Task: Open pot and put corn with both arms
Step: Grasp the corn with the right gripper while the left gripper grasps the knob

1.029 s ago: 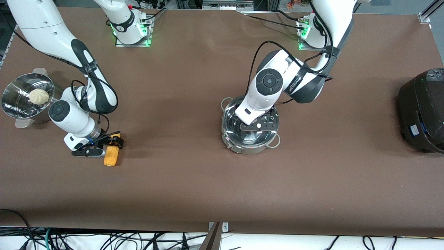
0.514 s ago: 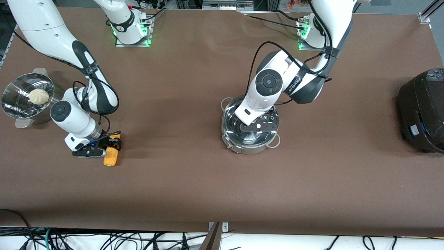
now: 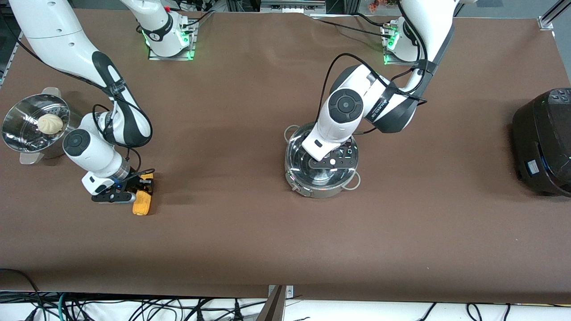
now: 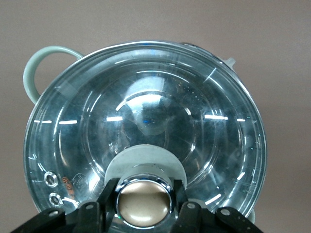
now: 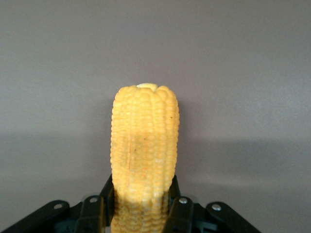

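From across the table, the pot (image 3: 320, 171) sits mid-table under the left gripper (image 3: 332, 161). The left wrist view shows it clamped on the lid's knob (image 4: 144, 202). The right wrist view shows the right gripper (image 5: 141, 206) pinching the corn (image 5: 144, 160) on the table. Both grasps look made; lifting comes next.

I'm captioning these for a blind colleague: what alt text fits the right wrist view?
The right gripper is shut on a yellow-orange corn cob, its black fingers pressing either side of the cob's near end. The cob points away from the camera over a plain brown table.
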You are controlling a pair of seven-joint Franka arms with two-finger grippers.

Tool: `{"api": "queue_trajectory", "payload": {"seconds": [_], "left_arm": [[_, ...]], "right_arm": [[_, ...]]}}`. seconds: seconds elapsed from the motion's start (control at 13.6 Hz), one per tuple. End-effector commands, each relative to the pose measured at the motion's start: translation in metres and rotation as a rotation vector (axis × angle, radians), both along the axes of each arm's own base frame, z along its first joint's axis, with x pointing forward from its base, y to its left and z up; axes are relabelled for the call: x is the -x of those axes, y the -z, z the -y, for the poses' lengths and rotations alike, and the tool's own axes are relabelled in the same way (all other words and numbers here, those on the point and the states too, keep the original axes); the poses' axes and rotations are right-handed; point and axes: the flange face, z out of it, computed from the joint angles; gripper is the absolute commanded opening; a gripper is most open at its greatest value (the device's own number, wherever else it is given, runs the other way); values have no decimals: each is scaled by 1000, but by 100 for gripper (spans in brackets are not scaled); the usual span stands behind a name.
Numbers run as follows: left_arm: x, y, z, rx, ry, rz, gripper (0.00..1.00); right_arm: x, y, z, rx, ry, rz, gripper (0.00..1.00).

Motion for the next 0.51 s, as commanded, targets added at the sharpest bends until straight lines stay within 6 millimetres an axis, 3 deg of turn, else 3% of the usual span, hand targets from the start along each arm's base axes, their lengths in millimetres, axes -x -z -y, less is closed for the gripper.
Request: {"api": "queue_trajectory", "payload": {"seconds": [0.0, 0.29, 0.44], "left_arm": [[-5, -8, 2, -16, 15, 30, 0], [-3, -44, -17, -30, 22, 7, 0], [-7, -73, -45, -34, 14, -8, 0]], "right_arm": [[-12, -46, -4, 4, -17, -43, 0], [-28, -96, -8, 8, -23, -92, 0], [-31, -114, -11, 8, -29, -92, 0]]}}
